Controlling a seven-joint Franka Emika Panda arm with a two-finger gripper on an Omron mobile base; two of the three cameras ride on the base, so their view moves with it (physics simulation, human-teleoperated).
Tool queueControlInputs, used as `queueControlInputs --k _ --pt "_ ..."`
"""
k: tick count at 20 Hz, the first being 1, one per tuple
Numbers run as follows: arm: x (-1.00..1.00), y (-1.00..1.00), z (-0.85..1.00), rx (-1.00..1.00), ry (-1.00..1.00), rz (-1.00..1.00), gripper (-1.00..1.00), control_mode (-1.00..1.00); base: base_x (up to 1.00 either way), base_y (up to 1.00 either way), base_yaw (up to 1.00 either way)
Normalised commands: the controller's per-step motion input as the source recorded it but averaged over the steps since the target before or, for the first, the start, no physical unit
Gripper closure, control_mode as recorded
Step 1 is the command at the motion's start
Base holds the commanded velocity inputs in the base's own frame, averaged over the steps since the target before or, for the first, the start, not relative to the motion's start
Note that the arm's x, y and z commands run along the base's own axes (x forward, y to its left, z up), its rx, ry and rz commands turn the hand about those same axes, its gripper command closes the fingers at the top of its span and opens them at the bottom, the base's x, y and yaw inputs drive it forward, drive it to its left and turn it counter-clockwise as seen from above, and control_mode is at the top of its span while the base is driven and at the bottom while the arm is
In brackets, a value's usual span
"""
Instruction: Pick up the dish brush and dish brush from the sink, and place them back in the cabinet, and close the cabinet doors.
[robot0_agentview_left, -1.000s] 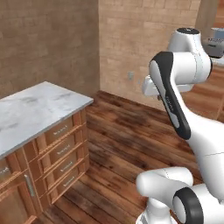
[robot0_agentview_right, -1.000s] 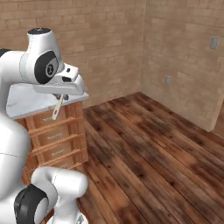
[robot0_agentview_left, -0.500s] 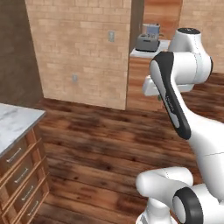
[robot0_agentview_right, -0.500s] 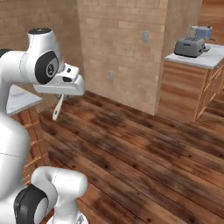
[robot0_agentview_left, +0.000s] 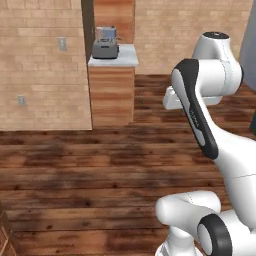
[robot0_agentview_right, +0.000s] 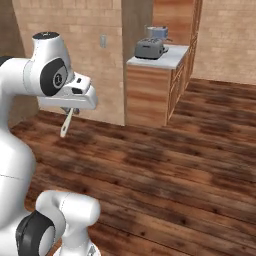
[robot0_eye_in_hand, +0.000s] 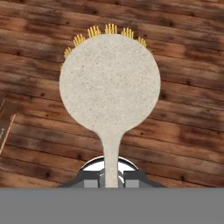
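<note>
One dish brush (robot0_eye_in_hand: 109, 87) carried across the kitchen

The fingers (robot0_eye_in_hand: 110, 178) are clenched on the brush's thin handle at the bottom centre of the hand view, head held up under the hand, presumably for the ride to the cabinet. I count one brush, one toaster (robot0_agentview_right: 149, 48) on the bench (robot0_agentview_right: 159, 60) at upper centre.

Dish brush (robot0_eye_in_hand: 110, 83) covers much of wooden floor (robot0_eye_in_hand: 188, 109) in hand view; bristles mostly hidden behind round head, only yellow tips visible along top rim. Handle bottom end hidden between gripper (robot0_eye_in_hand: 110, 178) fingers, fingers themselves cut by lower band. In right base view, brush top hidden under white hand, only thin handle hangs below. Toaster-like appliance (robot0_agentview_left: 105, 43) on far counter (robot0_agentview_left: 114, 60) too small for details. Left base view: gripper hidden behind arm.
</note>
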Motion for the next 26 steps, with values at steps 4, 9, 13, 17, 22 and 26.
queueControlInputs --k 4,9,13,17,22,26 --pt "0.00 0.00 0.00 0.00 0.00 0.00 1.00 1.00 0.00 0.00 -0.50" --pt "0.00 0.00 0.00 0.00 0.00 0.00 1.00 1.00 0.00 0.00 -0.49" --pt "0.00 0.00 0.00 0.00 0.00 0.00 1.00 1.00 0.00 0.00 -0.47" --pt "0.00 0.00 0.00 0.00 0.00 0.00 1.00 1.00 0.00 0.00 -0.46" --pt "0.00 0.00 0.00 0.00 0.00 0.00 1.00 1.00 0.00 0.00 -0.45" --pt "0.00 0.00 0.00 0.00 0.00 0.00 1.00 1.00 0.00 0.00 -0.43"
